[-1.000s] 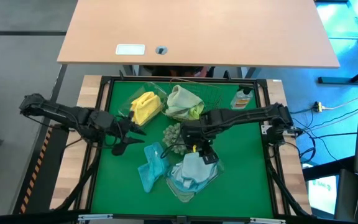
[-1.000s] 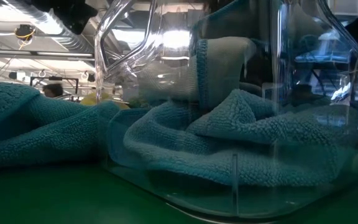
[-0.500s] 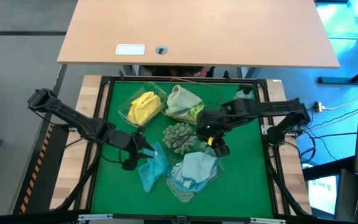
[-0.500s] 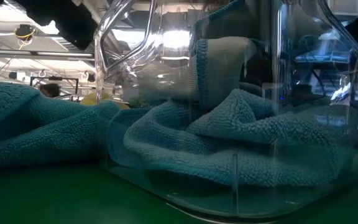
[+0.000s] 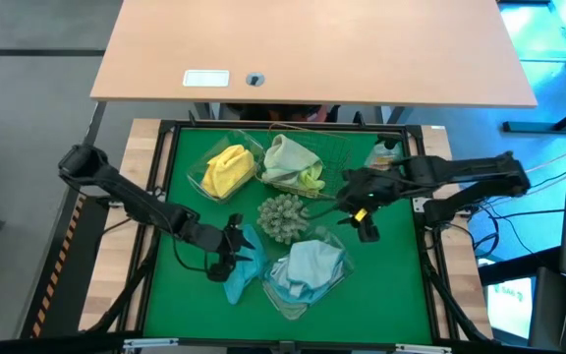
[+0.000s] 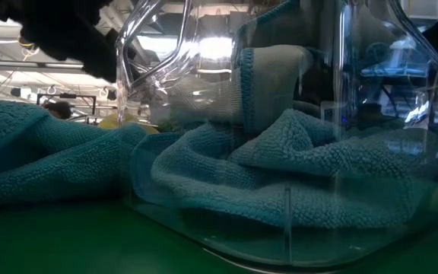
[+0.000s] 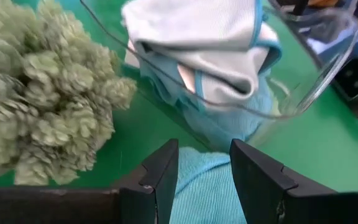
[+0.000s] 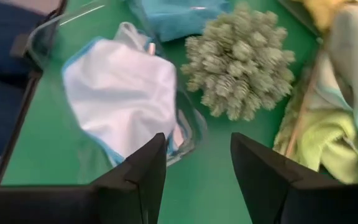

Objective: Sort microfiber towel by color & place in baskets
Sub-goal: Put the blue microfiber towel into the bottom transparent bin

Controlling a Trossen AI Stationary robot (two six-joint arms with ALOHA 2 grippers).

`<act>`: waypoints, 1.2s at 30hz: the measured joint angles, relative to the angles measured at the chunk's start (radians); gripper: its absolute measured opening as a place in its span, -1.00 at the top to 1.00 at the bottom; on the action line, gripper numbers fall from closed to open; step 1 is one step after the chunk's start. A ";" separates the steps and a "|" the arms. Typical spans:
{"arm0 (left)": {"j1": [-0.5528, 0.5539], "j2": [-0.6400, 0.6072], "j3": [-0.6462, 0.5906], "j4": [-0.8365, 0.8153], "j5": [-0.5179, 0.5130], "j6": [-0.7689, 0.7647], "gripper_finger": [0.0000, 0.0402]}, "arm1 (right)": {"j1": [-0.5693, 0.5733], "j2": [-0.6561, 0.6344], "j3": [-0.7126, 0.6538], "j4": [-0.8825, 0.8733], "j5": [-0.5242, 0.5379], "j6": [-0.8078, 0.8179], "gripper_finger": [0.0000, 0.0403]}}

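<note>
Reach favours the left gripper [image 5: 230,246], fingers parted and empty, poised directly over the loose blue towel [image 5: 242,265] lying on the mat beside the front clear tub [image 5: 334,280], while the right gripper [image 5: 364,218], likewise parted, hangs well apart.

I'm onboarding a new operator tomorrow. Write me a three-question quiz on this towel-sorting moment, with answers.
1. True or false: the left gripper is over the loose blue towel.
2. Which towel lies in the clear tub at the table's far left? A) yellow B) grey-blue C) sage
3. Fill in: the right gripper is open and holds ____.

Key:
1. True; its open fingers straddle the towel.
2. A, the yellow towel.
3. Nothing; it hangs beside the clear tub of pale blue towels.
</note>
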State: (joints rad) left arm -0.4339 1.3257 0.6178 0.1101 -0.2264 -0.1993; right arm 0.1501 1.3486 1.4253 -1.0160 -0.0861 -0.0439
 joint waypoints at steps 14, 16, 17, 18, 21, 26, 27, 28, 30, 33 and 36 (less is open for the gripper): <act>-0.054 0.192 0.000 0.018 0.010 -0.009 0.30 | 0.000 -0.305 -0.452 0.311 0.076 0.196 0.11; -0.054 0.223 0.000 0.019 0.010 -0.010 0.30 | 0.000 -0.338 -0.500 0.359 0.079 0.217 0.11; -0.052 0.239 0.000 0.020 0.009 -0.010 0.30 | 0.000 -0.352 -0.523 0.374 0.079 0.225 0.11; -0.051 0.254 0.000 0.021 0.008 -0.010 0.30 | 0.000 -0.363 -0.541 0.392 0.079 0.233 0.11; -0.046 0.296 0.001 0.022 0.006 -0.010 0.30 | 0.000 -0.388 -0.584 0.442 0.079 0.255 0.11; -0.037 0.349 0.006 0.033 0.008 -0.062 0.30 | 0.000 -0.398 -0.611 0.477 0.079 0.258 0.11; -0.034 0.356 0.007 0.033 0.008 -0.075 0.30 | 0.000 -0.398 -0.611 0.483 0.079 0.258 0.11; -0.033 0.359 0.007 0.033 0.008 -0.085 0.31 | 0.000 -0.397 -0.611 0.487 0.079 0.258 0.11; -0.034 0.360 0.006 0.031 0.004 -0.087 0.32 | 0.000 -0.398 -0.611 0.489 0.079 0.257 0.11; -0.034 0.356 0.005 0.028 0.004 -0.087 0.39 | 0.001 -0.397 -0.611 0.488 0.079 0.257 0.11; -0.033 0.352 0.009 0.022 0.003 -0.089 0.53 | 0.001 -0.397 -0.611 0.488 0.079 0.252 0.11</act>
State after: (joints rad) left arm -0.4671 1.6779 0.6272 0.1320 -0.2237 -0.2886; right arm 0.1513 0.9512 0.8146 -0.5282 -0.0067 0.2079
